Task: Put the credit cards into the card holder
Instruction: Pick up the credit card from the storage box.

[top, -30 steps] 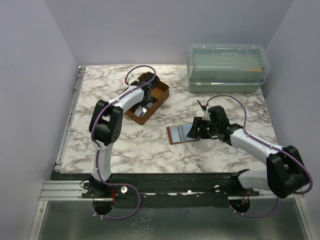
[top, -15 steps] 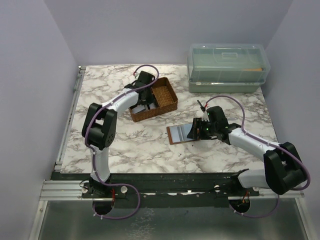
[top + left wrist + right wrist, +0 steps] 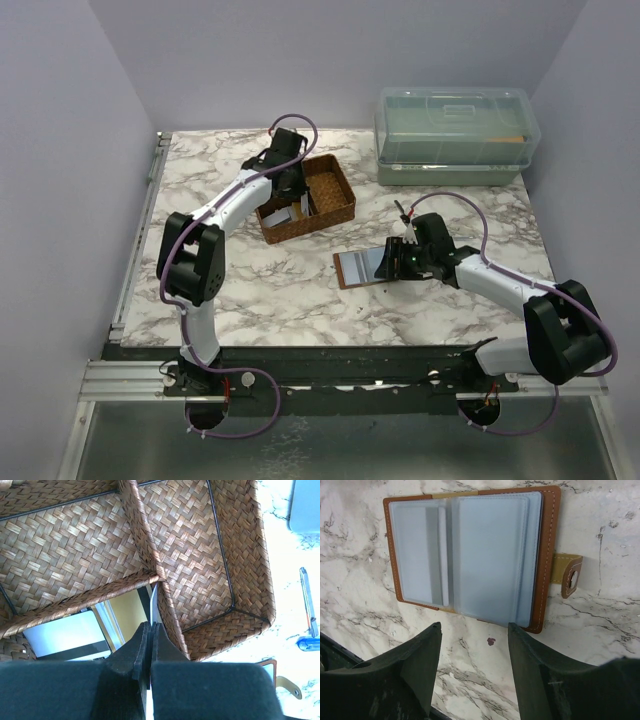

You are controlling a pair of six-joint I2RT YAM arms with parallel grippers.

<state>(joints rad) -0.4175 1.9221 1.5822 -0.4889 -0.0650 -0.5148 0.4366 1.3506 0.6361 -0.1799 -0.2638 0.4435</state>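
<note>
Lifting due | credit card (image 3: 153,602) now pinched by left gripper (image 3: 150,630); basket (image 3: 332,188), 11 o'clock of card holder (image 3: 360,267), swung round | right gripper (image 3: 474,628) agape, empty

Card holder (image 3: 470,555) tan brown, pale stitching, grey-blue sleeves. Surface (image 3: 600,520) white marble, grey veins. Basket (image 3: 200,555) brown herringbone weave; inside basket, pale blue credit card (image 3: 67,635), black stripe; yellow card (image 3: 127,615) beside. Fingers (image 3: 420,665) black.

We identify a brown woven basket (image 3: 330,192), divided into compartments, standing on the marbled bench (image 3: 290,300) left of centre. A clear lidded plastic box (image 3: 455,135) occupies the far right corner (contents indistinct). A thin stick-like tool (image 3: 307,600) lies near the basket.
</note>
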